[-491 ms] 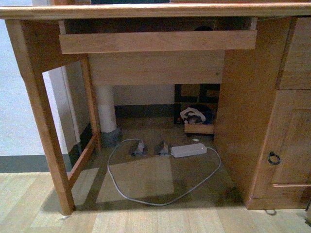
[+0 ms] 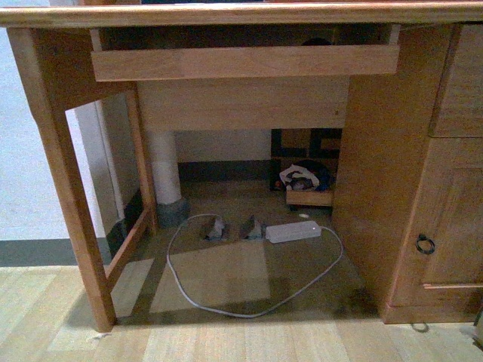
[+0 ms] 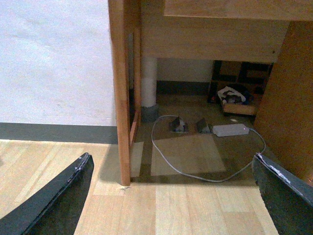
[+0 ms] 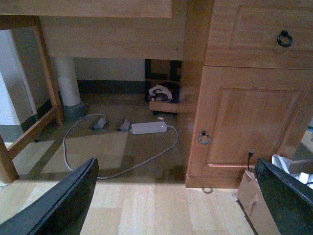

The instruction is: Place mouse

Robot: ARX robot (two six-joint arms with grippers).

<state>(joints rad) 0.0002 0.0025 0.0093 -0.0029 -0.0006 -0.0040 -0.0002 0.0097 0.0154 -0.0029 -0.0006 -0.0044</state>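
Observation:
Only the black domed top of the mouse [image 2: 316, 42] shows, peeking above the front board of the pulled-out wooden tray [image 2: 241, 63] under the desk top. Neither wrist view shows it, and neither arm appears in the front view. My left gripper [image 3: 171, 196] hangs open low over the wood floor, in front of the desk's left leg [image 3: 120, 93], with nothing between its dark fingers [image 3: 54, 196]. My right gripper [image 4: 173, 200] is open too and holds nothing, facing the desk's cabinet door [image 4: 244, 122].
A white power adapter [image 2: 293, 231] with a looping grey cable [image 2: 226, 305] lies on the floor under the desk. A small box with cloth [image 2: 306, 181] sits at the back. A brown paper bag [image 4: 254, 196] stands by the cabinet with ring handles [image 2: 425, 245].
The front view has shifted very slightly. Nothing else has visibly moved.

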